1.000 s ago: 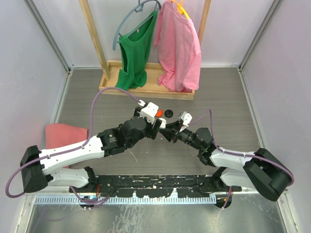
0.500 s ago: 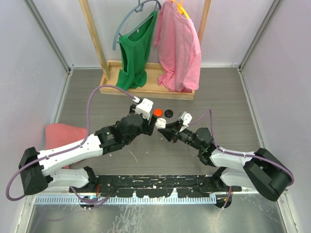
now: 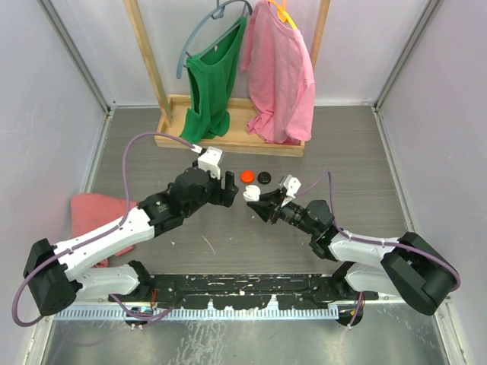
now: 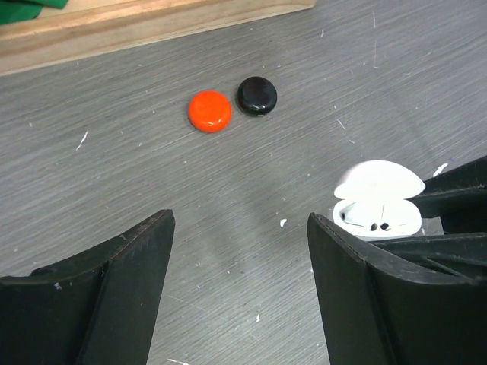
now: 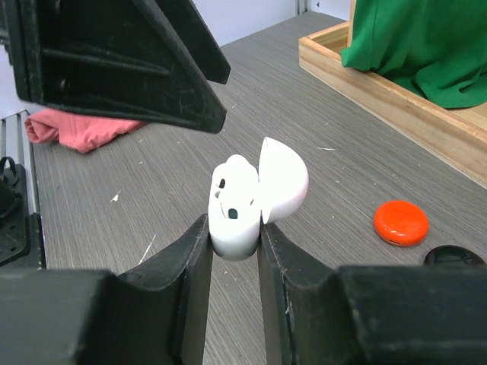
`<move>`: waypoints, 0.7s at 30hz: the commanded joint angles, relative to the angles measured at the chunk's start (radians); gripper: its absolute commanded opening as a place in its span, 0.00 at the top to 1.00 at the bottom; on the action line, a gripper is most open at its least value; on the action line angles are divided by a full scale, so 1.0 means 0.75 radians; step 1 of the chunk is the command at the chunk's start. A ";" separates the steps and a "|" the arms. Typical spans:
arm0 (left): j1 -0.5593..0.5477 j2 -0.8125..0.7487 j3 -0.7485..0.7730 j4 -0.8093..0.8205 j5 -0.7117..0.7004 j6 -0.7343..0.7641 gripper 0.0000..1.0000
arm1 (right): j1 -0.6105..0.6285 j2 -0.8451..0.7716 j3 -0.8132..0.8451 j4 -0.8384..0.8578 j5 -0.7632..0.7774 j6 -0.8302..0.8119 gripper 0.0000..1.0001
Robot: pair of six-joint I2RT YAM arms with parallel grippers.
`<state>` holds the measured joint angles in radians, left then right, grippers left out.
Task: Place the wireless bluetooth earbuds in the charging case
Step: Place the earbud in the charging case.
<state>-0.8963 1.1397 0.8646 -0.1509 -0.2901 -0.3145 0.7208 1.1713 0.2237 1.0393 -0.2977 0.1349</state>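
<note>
- The right gripper [image 5: 232,228] is clamping the lower body of the white charging case [image 5: 237,220] between its two black fingers. The jaws are pressing against the case's sides.
- The case is standing upright in that grip, with its lid [image 5: 283,181] hinged open and leaning back.
- The left gripper [image 4: 240,220] is spread wide and carrying nothing. Its fingers are touching neither the case nor the table [image 4: 114,175].
- The left wrist view is looking into the case's open mouth, where two small dark dots [image 4: 380,226] are showing against white. Whether these are the earbuds sitting in their wells cannot be told.
- In that view the case is lying off to one side, just past the tip of one finger rather than between the two.
- The right wrist view is showing the case side-on, with the left gripper looming above and behind it, apart from it.
- The top view is showing both grippers facing each other near the middle of the table, with a small gap between the left fingertips and the case.
- An orange puck [image 4: 209,111] and a black puck [image 4: 256,96] are lying just beside each other, between the grippers and the wooden rack base [image 3: 228,133].
- A green garment [image 3: 213,84] and a pink garment [image 3: 281,76] are hanging on the rack.
- A red cloth [image 3: 95,209] is lying beside the left arm.
</note>
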 commanded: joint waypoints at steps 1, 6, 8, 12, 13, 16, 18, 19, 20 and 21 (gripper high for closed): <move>0.080 -0.081 -0.017 0.071 0.163 -0.111 0.27 | 0.006 -0.018 0.015 0.093 -0.017 0.004 0.99; 0.137 -0.137 -0.029 0.059 0.271 -0.193 0.20 | 0.006 -0.009 0.026 0.101 -0.074 0.019 0.99; 0.162 -0.162 -0.036 0.051 0.316 -0.227 0.17 | 0.006 -0.004 0.036 0.107 -0.105 0.029 0.99; 0.229 -0.220 -0.063 0.054 0.437 -0.325 0.14 | 0.006 0.003 0.062 0.109 -0.158 0.045 0.99; 0.249 -0.230 -0.066 0.047 0.465 -0.346 0.14 | 0.006 0.001 0.069 0.111 -0.171 0.054 0.99; 0.286 -0.250 -0.069 0.017 0.540 -0.410 0.13 | 0.006 0.014 0.095 0.109 -0.215 0.072 0.99; 0.301 -0.263 -0.080 0.025 0.588 -0.457 0.14 | 0.006 0.029 0.113 0.106 -0.254 0.089 0.99; 0.307 -0.267 -0.087 0.030 0.606 -0.483 0.14 | 0.006 0.038 0.121 0.111 -0.277 0.103 0.99; 0.317 -0.266 -0.094 0.036 0.629 -0.507 0.14 | 0.005 0.046 0.127 0.123 -0.293 0.118 0.99; 0.322 -0.264 -0.098 0.044 0.654 -0.530 0.15 | 0.005 0.055 0.132 0.137 -0.306 0.141 0.99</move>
<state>-0.6724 0.9627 0.8066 -0.1513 0.0898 -0.6189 0.7208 1.1976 0.2714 1.0481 -0.4580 0.1898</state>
